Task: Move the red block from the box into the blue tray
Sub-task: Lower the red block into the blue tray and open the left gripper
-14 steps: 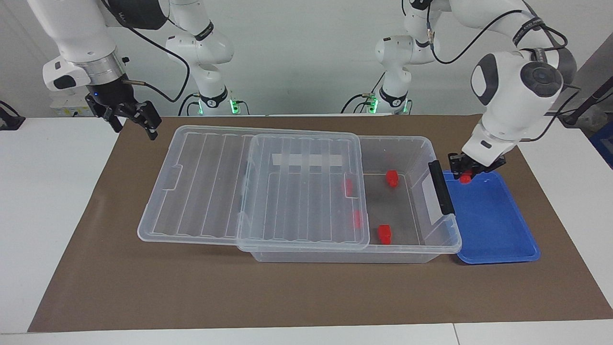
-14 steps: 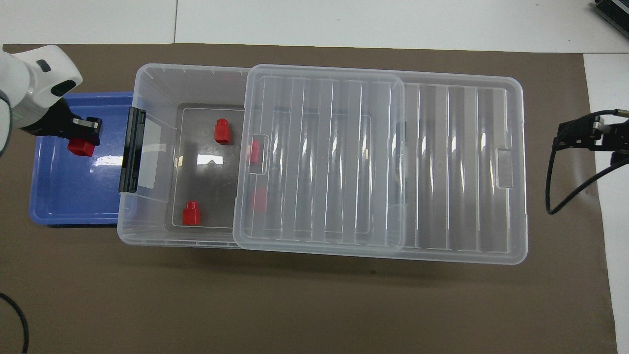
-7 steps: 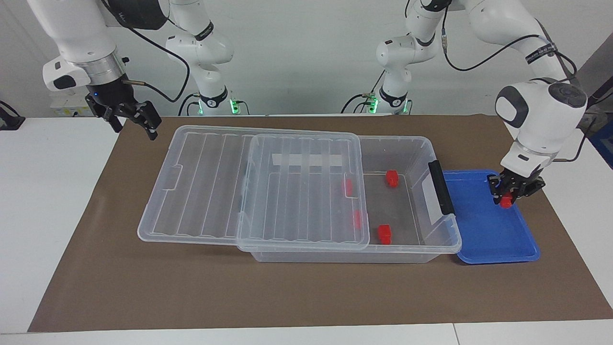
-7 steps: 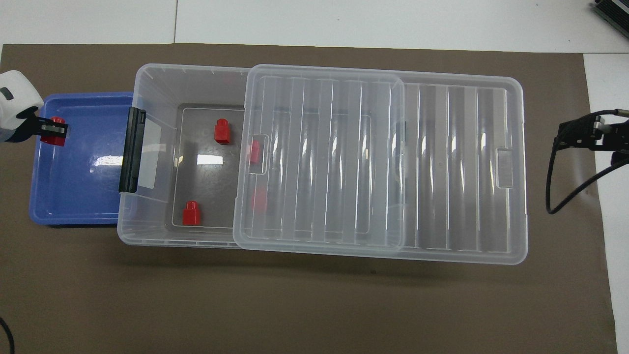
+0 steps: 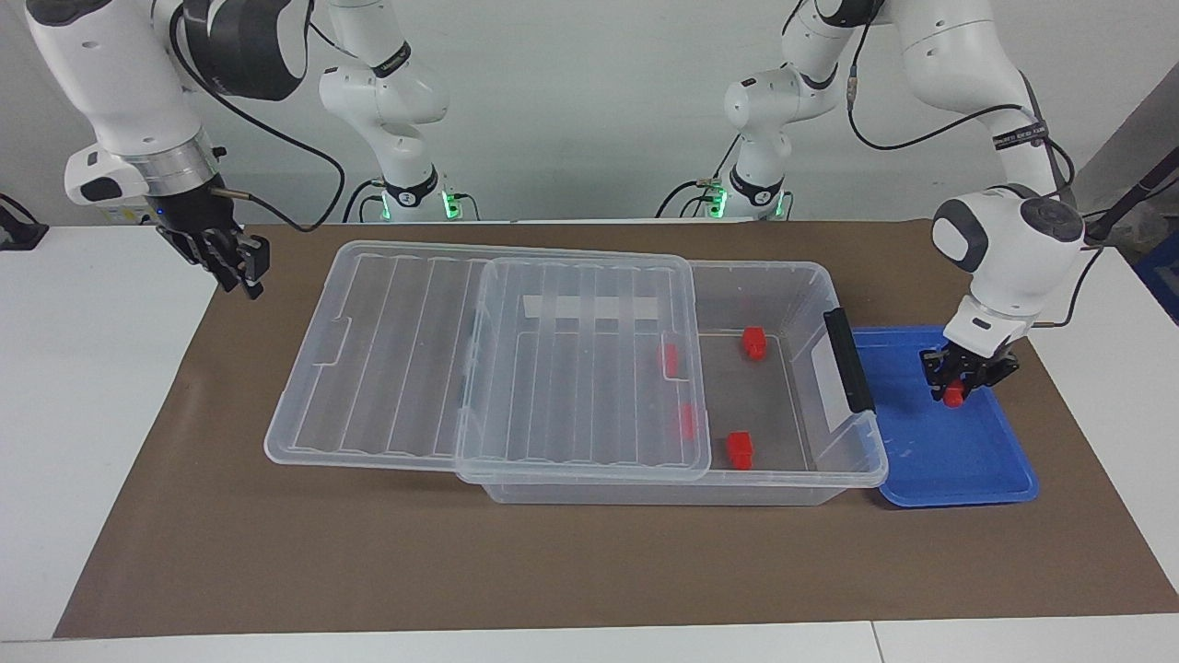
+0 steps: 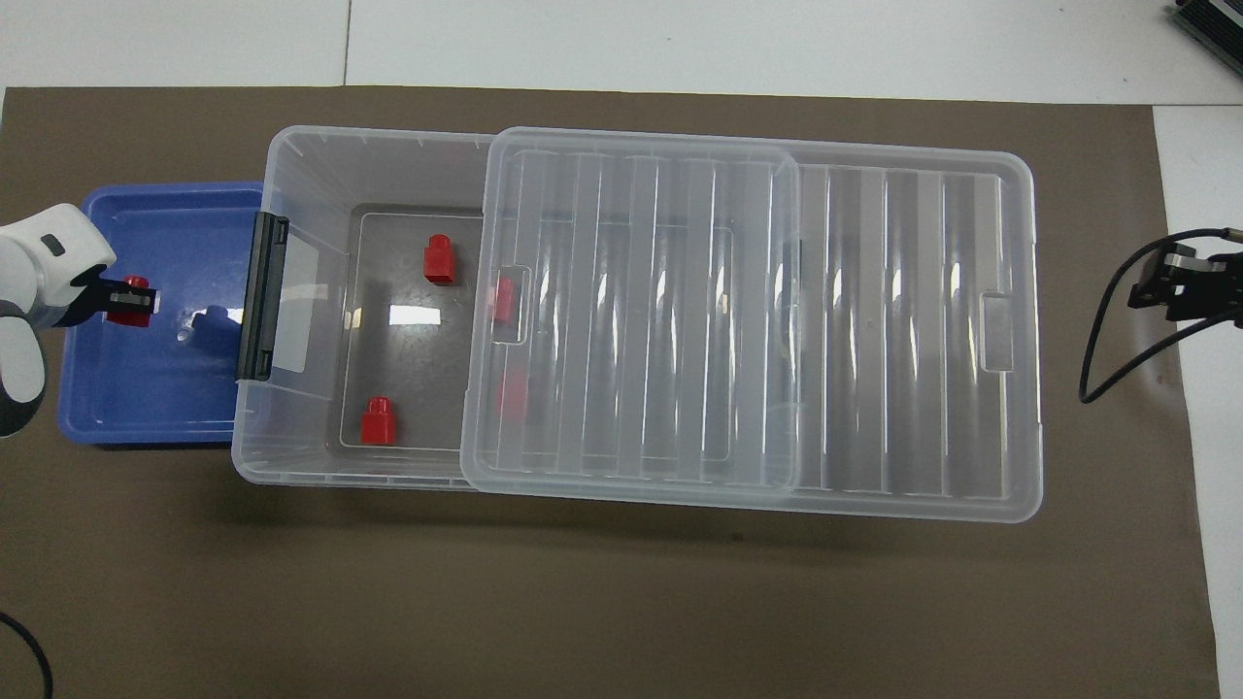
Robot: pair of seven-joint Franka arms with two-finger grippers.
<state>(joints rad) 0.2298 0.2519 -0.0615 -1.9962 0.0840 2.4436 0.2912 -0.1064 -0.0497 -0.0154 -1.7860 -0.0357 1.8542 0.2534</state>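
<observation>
**Bright, even light with glare on the plastic**

Both views were sharp and evenly lit from above. White glare streaked the lid (image 6: 748,320) ribs and spotted the box (image 6: 413,315) floor and blue tray (image 6: 165,388). Soft shadows fell on the brown mat (image 6: 583,602).

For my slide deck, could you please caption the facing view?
Left gripper lowers a red block into the blue tray beside the half-open box.

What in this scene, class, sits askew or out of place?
The lid of the box is slid partway off toward the right arm's end and lies slightly skewed, overhanging. Otherwise nothing stands out: the left gripper holds a red block low over the blue tray.
</observation>
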